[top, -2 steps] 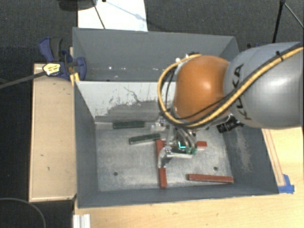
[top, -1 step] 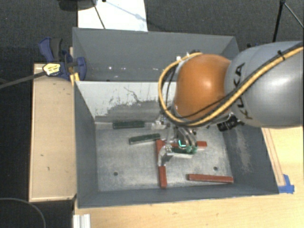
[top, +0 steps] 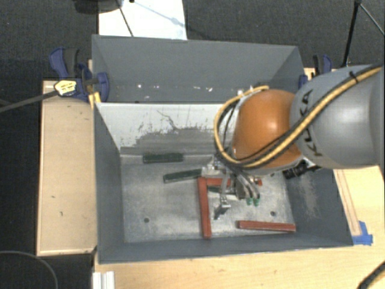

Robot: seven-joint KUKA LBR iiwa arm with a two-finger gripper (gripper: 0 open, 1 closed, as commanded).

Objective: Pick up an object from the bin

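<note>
Where end effector [top: 225, 205] hangs, red stick [top: 205, 215] beside

Arm [top: 349, 122] reaching from the right, orange-covered wrist [top: 264, 128], pincer [top: 228, 198] pointing down

Long red-brown bar [top: 205, 217] flat on bin [top: 144, 215] floor, centre.

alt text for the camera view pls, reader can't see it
The arm's gripper, reaching in from the right, is over the middle of a grey metal bin, just beside a long red-brown stick. A shorter red-brown stick lies near the front wall. A dark green stick and a second dark green stick lie further back.
</note>
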